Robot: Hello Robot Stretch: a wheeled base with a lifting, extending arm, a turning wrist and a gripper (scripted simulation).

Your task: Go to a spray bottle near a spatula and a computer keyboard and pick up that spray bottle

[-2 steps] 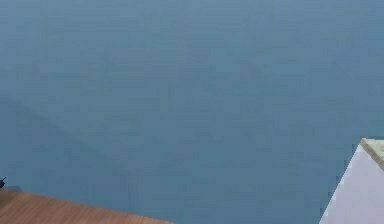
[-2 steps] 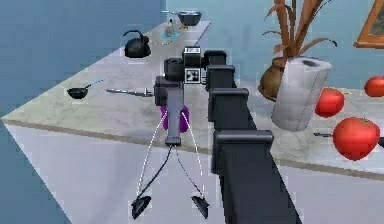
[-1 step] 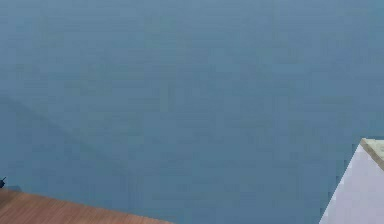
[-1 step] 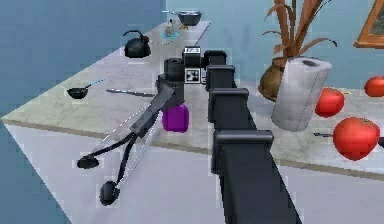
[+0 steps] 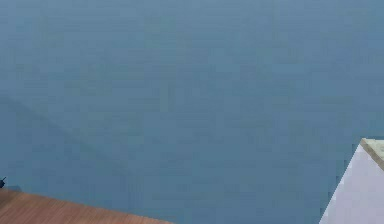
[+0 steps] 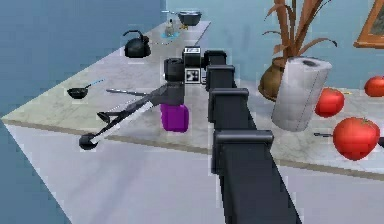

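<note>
Looks past the drive and into the reach, judging by the dark square-section arm (image 6: 235, 120) lying out over the pale grey marble countertop (image 6: 60, 112). Ends in the dark two-finger gripper (image 6: 110, 112), right by a magenta squat container with a dark top (image 6: 176, 118), probably the spray bottle, standing upright on the countertop just left of the arm. Not lifted yet, so the grasp and pick-up are left to do.

Impossible to tell whether the gripper holds anything or how its fingers are set, with the magenta container on the surface at it. Hard to say, too, whether touching, over or just beside.

Hard to confirm the right bottle from its neighbours, most too small to name: a small black pan-like utensil (image 6: 77, 92) farther left, a black kettle (image 6: 135, 45) beyond, a white paper towel roll (image 6: 300, 95) and a red round fruit (image 6: 355, 137) right of the arm.

Ahead, a plain blue wall (image 5: 190, 90) and a white counter corner (image 5: 358, 190), cut off at the edge.
</note>
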